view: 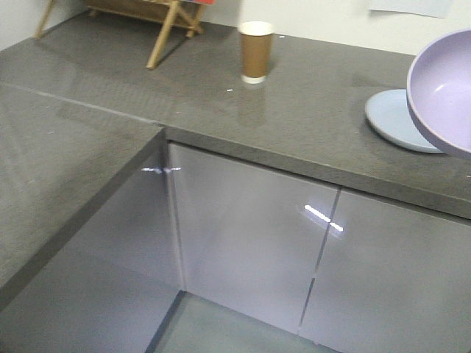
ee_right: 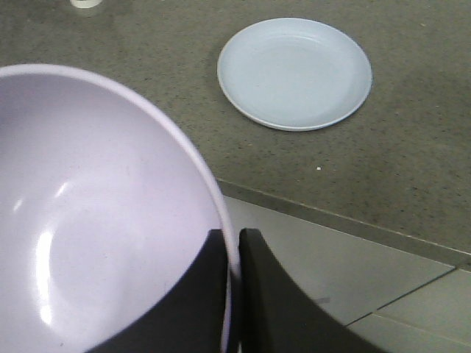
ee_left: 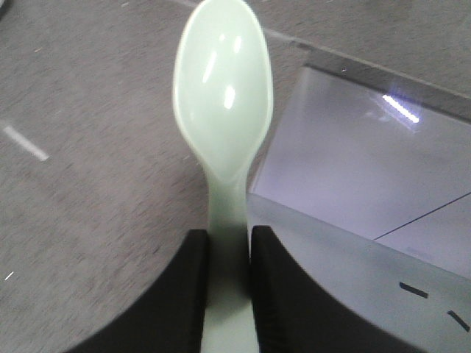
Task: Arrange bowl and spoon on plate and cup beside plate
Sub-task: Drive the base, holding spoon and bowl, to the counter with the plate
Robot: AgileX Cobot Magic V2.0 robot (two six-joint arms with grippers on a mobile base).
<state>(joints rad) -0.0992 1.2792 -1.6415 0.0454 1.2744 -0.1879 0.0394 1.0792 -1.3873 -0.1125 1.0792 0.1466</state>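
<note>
My left gripper (ee_left: 229, 234) is shut on the flat handle of the pale mint-green spoon (ee_left: 223, 95), whose scoop points away over the grey counter edge. The lavender bowl (ee_right: 96, 213) hangs tilted in the air, its rim pinched in my shut right gripper (ee_right: 232, 237). In the front view the bowl (view: 445, 92) hovers in front of the pale blue plate (view: 397, 121). That plate (ee_right: 294, 72) lies bare on the counter, beyond the bowl. The brown paper cup (view: 256, 51) stands upright far left of the plate, near the wall.
The grey L-shaped countertop (view: 294, 110) has glossy cabinet doors (view: 250, 243) below its front edge. A wooden stand (view: 165, 18) sits at the back left. The counter's left wing (view: 59, 169) runs toward the camera.
</note>
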